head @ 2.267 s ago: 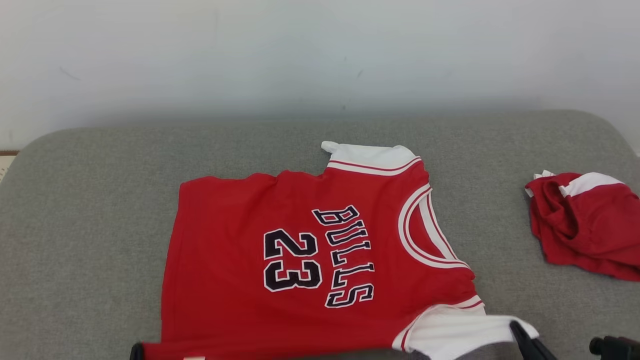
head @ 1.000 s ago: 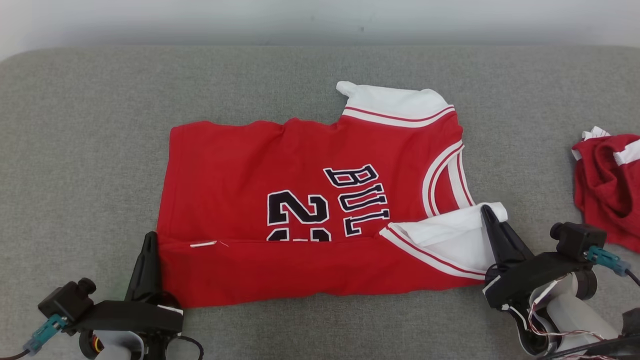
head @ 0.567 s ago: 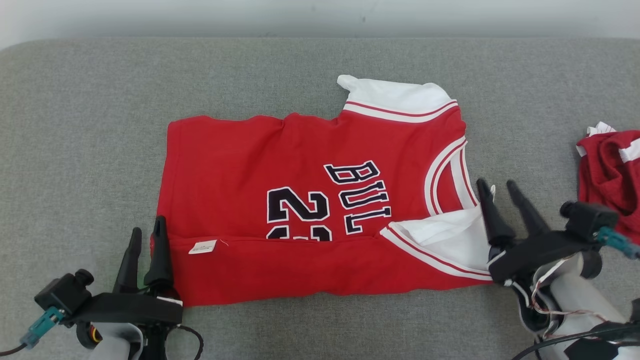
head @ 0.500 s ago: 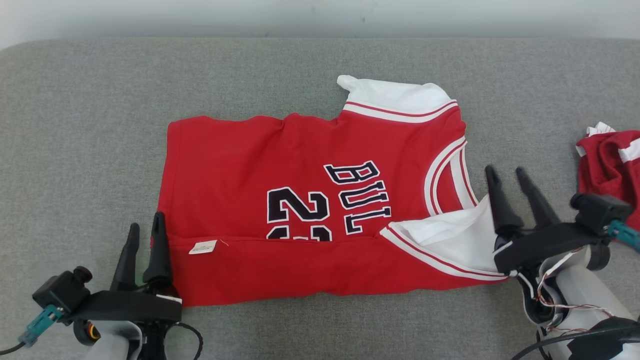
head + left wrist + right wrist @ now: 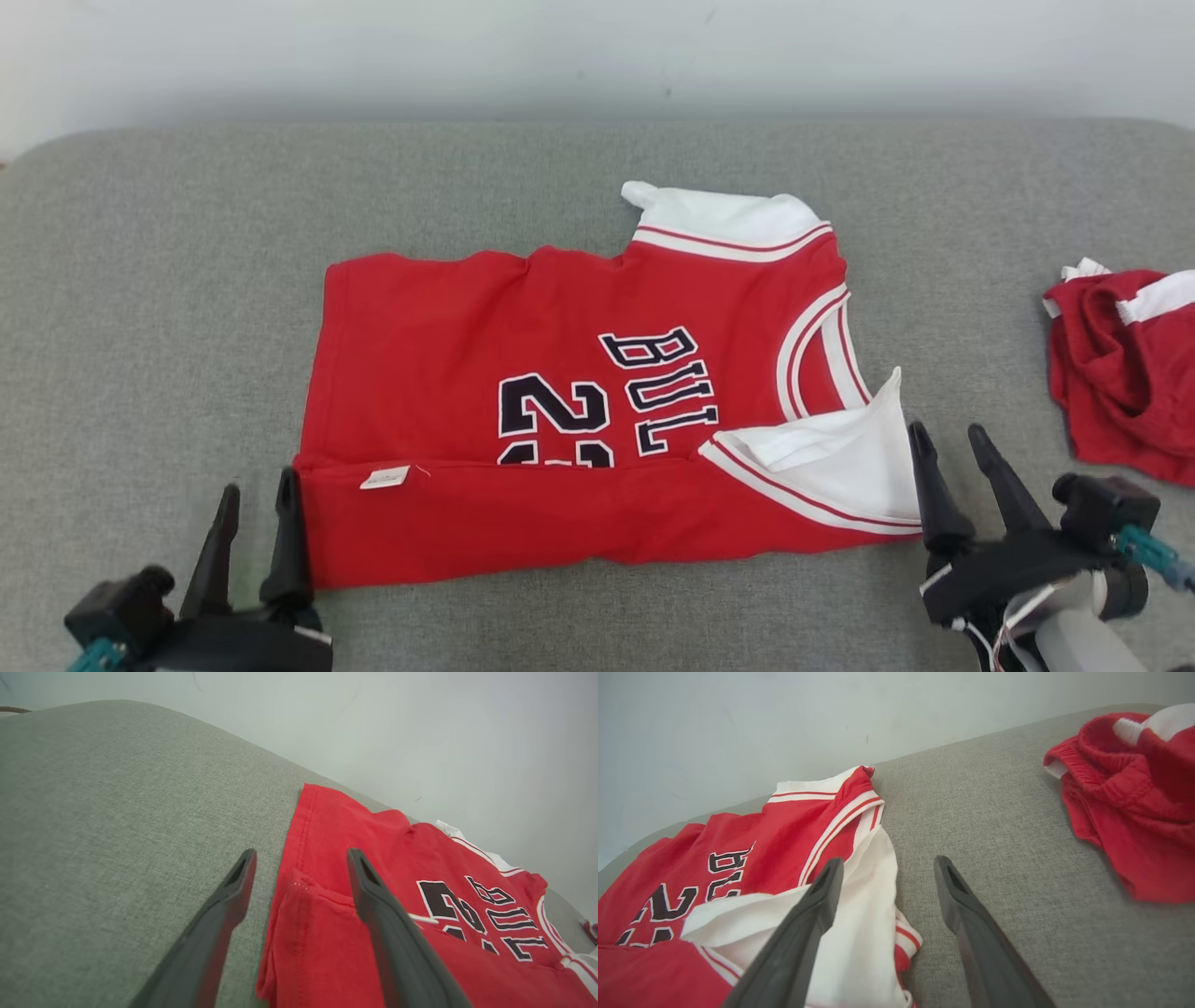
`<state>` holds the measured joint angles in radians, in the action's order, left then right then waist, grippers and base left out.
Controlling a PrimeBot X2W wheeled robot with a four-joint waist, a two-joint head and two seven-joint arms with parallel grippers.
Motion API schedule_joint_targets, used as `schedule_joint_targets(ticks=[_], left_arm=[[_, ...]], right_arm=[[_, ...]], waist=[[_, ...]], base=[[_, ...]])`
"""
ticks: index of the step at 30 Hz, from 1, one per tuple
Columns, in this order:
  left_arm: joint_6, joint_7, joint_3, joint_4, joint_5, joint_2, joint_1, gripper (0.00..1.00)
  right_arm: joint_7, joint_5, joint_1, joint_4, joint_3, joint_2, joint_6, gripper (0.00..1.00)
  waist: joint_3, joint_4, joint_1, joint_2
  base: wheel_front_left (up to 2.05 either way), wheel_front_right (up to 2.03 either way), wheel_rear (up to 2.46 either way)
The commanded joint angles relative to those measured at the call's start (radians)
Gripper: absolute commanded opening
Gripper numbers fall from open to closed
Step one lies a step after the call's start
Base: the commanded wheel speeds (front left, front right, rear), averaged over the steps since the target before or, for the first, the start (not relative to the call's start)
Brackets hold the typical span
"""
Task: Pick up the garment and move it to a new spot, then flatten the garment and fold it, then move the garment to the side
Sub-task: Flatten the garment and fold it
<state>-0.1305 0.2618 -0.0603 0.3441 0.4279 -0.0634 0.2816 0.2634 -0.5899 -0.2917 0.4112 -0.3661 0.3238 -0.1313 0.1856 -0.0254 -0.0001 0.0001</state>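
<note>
— Where does the garment (image 5: 579, 411) lie?
— It lies flat on the grey cushion (image 5: 168, 280), about the middle, with its collar to the right and its hem to the left. Its near strip is folded up over the body and hides the lower half of the number and the lettering. A small white label (image 5: 385, 478) sits on that fold, near its left end.
— And the left gripper (image 5: 258, 483)?
— It stands at the garment's near left corner with its jaws spread wide and nothing between them. In the left wrist view its two fingers straddle the garment's left edge, one over bare cushion and the other over red cloth. Whether that finger touches the cloth is hard to tell from that angle.
— The right gripper (image 5: 948, 430)?
— It stands at the near right, just beside the white near sleeve (image 5: 840, 462), which is turned up over the chest. Its jaws are also wide apart and hold nothing. In the right wrist view one finger crosses the white cloth and the other lies over bare cushion.
— What of the far sleeve (image 5: 719, 219)?
— It lies spread out on the cushion at the garment's far side.
— Anything else there?
— A second red garment (image 5: 1120, 373), crumpled and with white trim, lies at the right edge, well apart from the first. A pale wall (image 5: 560, 56) runs behind the cushion's far edge.
</note>
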Motion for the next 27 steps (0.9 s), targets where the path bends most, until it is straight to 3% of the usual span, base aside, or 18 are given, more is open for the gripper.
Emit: schedule_joint_targets(ticks=[1,7,12,23,25,26,27], left_arm=[[0.0,0.003,-0.006,-0.009,-0.025,-0.001,-0.028,1.0],[0.0,0.003,-0.062,-0.057,-0.093,0.012,-0.095,1.0],[0.0,0.003,-0.053,-0.058,-0.043,0.011,-0.12,1.0],[0.0,0.003,-0.03,-0.049,-0.008,0.012,-0.114,1.0],[0.0,0.003,-0.029,-0.049,-0.004,0.012,-0.116,1.0],[0.0,0.003,-0.028,-0.049,-0.004,0.012,-0.117,1.0],[0.0,0.003,-0.027,-0.05,-0.007,0.012,-0.118,1.0]], right_arm=[[0.001,0.014,0.02,-0.006,0.006,-0.005,0.001,1.0],[0.001,0.154,0.077,-0.055,0.002,-0.014,0.001,1.0],[0.001,0.245,0.074,-0.069,-0.041,-0.018,0.001,1.0],[0.002,0.241,0.03,0.009,-0.123,-0.024,0.001,0.98],[0.002,0.234,0.027,0.023,-0.123,-0.025,0.001,0.82],[0.002,0.227,0.027,0.026,-0.119,-0.026,0.001,0.65],[0.002,0.226,0.026,0.03,-0.115,-0.026,0.001,0.4]], waist=[[-0.02,-0.009,0.0001,-0.0001],[-0.037,-0.011,0.0001,-0.0001],[-0.039,0.011,0.0001,-0.0001],[-0.036,0.065,0.0001,-0.0001],[-0.037,0.07,0.0001,-0.0001],[-0.037,0.071,0.0001,-0.0001],[-0.036,0.073,0.0001,-0.0001]], base=[[0.0,0.0,0.0],[0.0,0.0,0.0],[0.0,0.0,0.0],[0.0,0.0,0.0],[0.0,0.0,0.0],[0.0,0.0,0.0],[0.0,0.0,0.0]])
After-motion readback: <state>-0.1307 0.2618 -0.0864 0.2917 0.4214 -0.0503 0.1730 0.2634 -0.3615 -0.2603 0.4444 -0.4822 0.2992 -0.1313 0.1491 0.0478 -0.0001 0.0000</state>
